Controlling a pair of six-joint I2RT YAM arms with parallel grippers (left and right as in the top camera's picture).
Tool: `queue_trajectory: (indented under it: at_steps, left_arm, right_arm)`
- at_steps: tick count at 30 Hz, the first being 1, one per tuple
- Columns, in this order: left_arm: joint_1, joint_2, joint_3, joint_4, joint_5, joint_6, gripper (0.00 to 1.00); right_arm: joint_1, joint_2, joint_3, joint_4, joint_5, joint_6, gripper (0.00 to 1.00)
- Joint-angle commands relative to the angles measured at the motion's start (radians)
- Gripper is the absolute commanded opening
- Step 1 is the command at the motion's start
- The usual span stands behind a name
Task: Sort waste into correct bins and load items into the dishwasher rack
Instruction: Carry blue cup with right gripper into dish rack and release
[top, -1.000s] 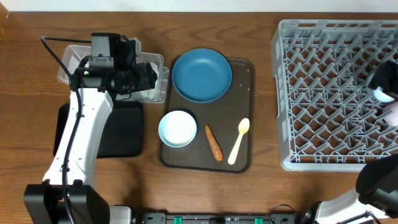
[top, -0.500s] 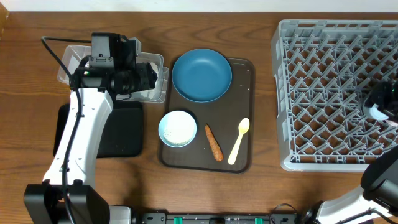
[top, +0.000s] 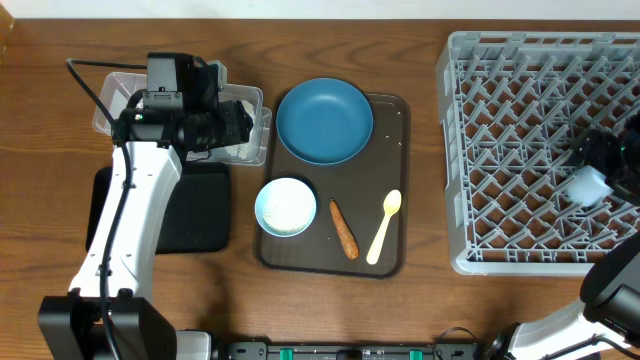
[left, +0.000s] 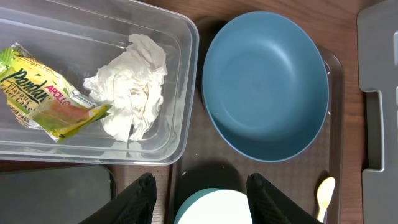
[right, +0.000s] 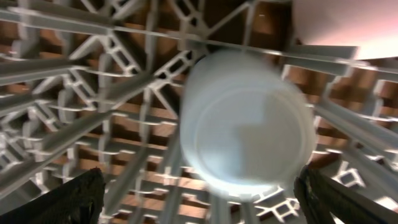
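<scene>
Where the right gripper (right: 199, 186) stands spread wide, the small blue cup (right: 245, 118) sits loose between its fingers on the grey rack (top: 500, 150) lattice. The cup is pale, round and blurred, with a ringed face turned up. Farther off, the left gripper (left: 202, 193) hangs parted and empty near the clear tub (left: 186, 74), which holds tissue (left: 134, 87) and a wrapper (left: 43, 93).

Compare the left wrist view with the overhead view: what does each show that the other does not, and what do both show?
Only the left wrist view: the yellow-green wrapper lying in the clear tub. In the overhead view the left arm covers it.
Only the overhead view: the carrot piece on the brown tray, and a pale cup in the grey rack.
Both: some of the tissue, the blue plate, the pale bowl and the yellow spoon.
</scene>
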Motion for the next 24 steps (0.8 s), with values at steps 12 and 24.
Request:
queue_trajectory:
  at_steps: [12, 24]
  left_arm:
    - [0.002, 0.0, 0.008, -0.003, -0.013, 0.017, 0.5]
    - [0.002, 0.0, 0.008, -0.008, -0.013, 0.017, 0.59]
  right_arm:
    - [-0.004, -0.064, 0.088, -0.048, -0.111, 0.004, 0.94]
    - [0.2, -0.177, 0.104, -0.053, -0.315, -0.061, 0.93]
